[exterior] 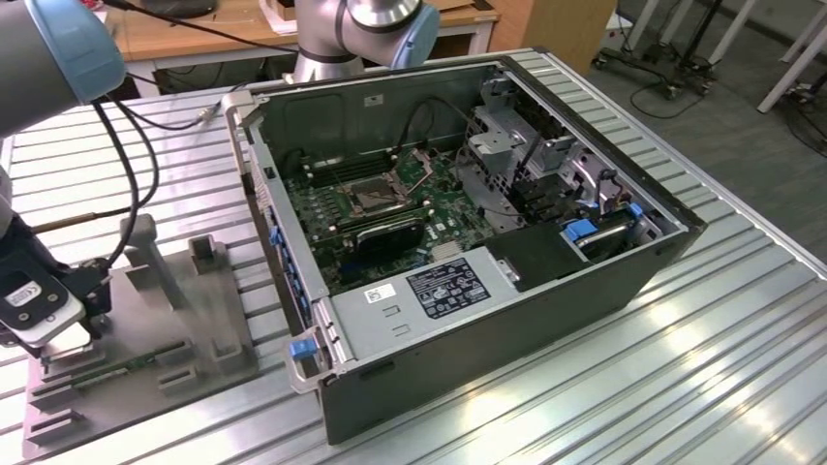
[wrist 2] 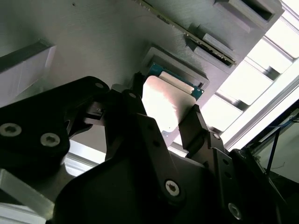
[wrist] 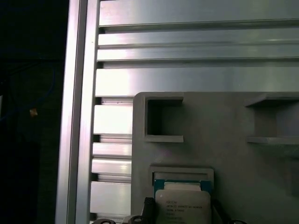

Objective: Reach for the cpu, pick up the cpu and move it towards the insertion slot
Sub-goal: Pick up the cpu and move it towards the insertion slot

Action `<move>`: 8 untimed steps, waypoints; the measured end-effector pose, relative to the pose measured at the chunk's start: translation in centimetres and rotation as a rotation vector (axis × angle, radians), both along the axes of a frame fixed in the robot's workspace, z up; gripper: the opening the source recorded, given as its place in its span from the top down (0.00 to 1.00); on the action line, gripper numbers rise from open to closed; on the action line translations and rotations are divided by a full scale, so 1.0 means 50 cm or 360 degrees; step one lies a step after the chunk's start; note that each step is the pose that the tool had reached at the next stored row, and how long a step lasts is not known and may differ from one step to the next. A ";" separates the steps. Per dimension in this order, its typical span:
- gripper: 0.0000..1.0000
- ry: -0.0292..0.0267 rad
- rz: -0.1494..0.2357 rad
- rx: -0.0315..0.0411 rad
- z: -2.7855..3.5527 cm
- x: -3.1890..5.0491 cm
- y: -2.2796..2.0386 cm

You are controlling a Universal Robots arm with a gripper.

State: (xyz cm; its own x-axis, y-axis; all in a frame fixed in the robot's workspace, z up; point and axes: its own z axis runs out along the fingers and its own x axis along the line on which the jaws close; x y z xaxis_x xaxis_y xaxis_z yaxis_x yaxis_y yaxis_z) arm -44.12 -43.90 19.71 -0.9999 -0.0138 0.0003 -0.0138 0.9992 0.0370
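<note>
black gripper [wrist 2: 166, 101] straddles the small silvery-white square cpu [wrist 2: 169, 112], seated in the grey plastic fixture [exterior: 123, 334] at eight o'clock of the black computer case [exterior: 543, 291] (clamped or not, i cannot tell); an uneven grip might tilt and jam it.

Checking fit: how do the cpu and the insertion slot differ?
The cpu has a pale metal top; the insertion slot is a silver frame with a dark centre. The cpu lies in a grey fixture outside the case, by the end effector; the insertion slot sits on the green board inside. Both are square.
</note>
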 end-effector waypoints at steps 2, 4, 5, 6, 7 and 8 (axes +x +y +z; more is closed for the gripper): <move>0.45 0.00000 0.0000 0.0000 0.004 0.000 0.0000; 0.45 0.00000 0.0000 0.0000 0.008 0.000 0.0000; 0.45 0.00001 0.0000 0.0000 0.010 0.000 0.0000; 0.45 -0.00001 0.0000 0.0000 0.011 0.000 0.0001; 0.45 -0.00003 0.0000 0.0000 0.011 0.000 0.0001; 0.45 -0.00004 0.0000 0.0000 0.011 0.000 0.0001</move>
